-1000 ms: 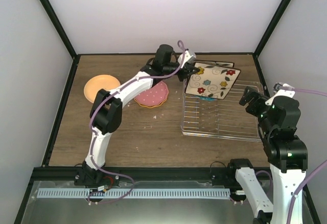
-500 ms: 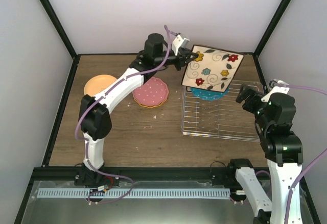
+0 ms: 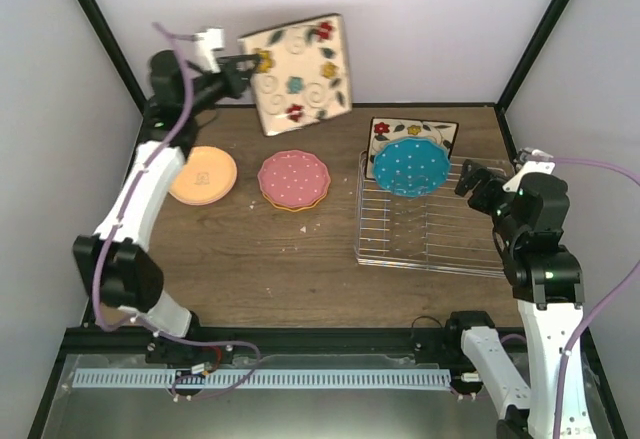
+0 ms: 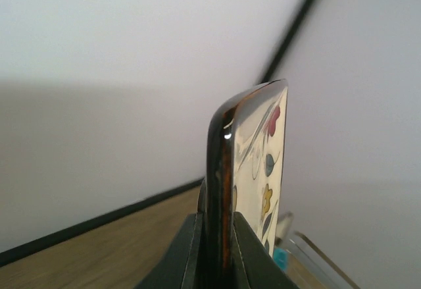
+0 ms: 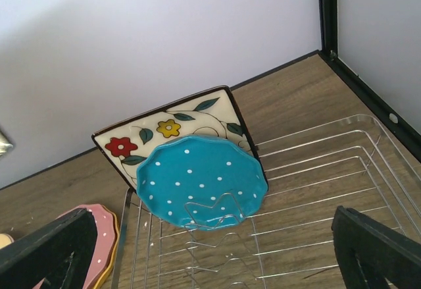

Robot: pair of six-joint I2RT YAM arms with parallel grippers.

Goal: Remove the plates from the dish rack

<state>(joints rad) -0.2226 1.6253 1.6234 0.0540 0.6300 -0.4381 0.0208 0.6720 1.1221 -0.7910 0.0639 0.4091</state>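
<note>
Left claw grips a square flowered plate aloft; right claw gapes empty. Teal dotted plate and second square plate wait in the dish rack.

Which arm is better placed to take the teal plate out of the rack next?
Probably right: the right pincer is open, facing the teal plate; the left pincer holds a square plate far off.

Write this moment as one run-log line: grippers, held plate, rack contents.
left gripper: shut on square flowered plate, aloft | right gripper: open, by dish rack | in rack: teal plate, second square plate | table: orange plate, pink plate
</note>
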